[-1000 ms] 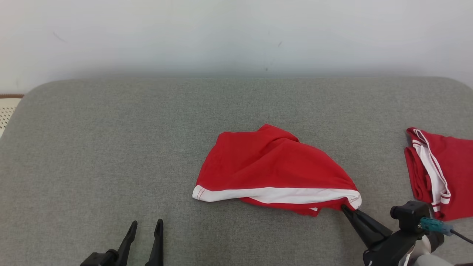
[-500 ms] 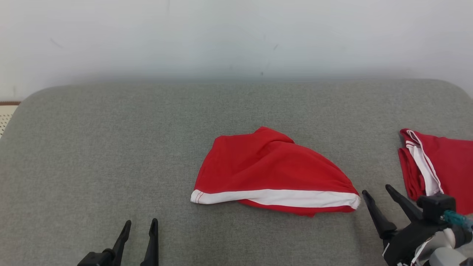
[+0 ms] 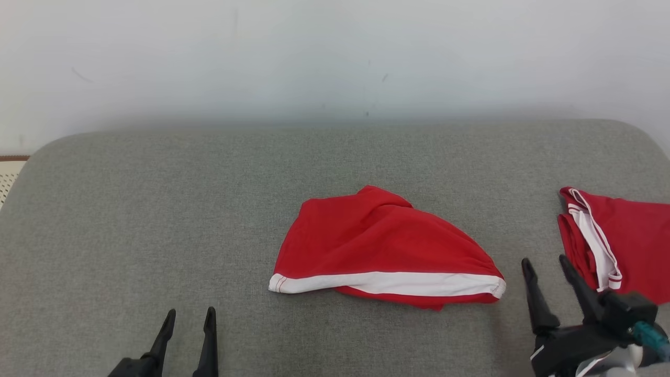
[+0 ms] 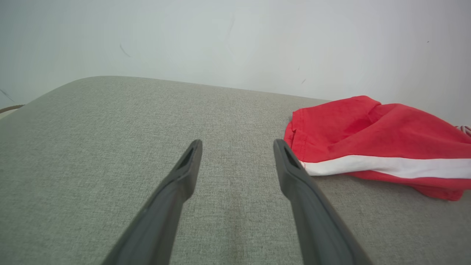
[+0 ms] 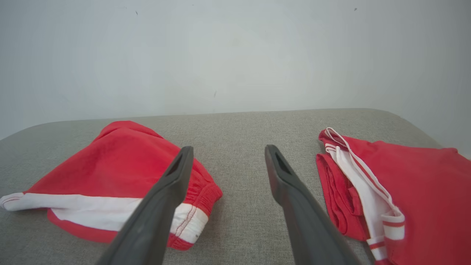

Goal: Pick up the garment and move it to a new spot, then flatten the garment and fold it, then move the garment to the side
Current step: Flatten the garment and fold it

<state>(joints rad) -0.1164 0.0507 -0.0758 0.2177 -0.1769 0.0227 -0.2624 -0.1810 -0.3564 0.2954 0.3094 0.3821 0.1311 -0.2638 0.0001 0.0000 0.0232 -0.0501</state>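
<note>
The garment (image 3: 382,246), red shorts with a white band, lies crumpled in a low heap at the centre of the head view on the grey cushion (image 3: 157,209). A second red garment (image 3: 628,235) lies at the right edge. The right gripper (image 3: 545,260) stands at lower right between the two, near both, so a reach that drifts right would likely take the wrong cloth. The heap is layered, and a pinch at its near corner may catch several layers and hinder flattening. The right gripper's fingers are spread apart, holding and touching nothing. The left gripper (image 3: 190,311), at lower left and well apart from the garment, is likewise parted and empty.
</note>
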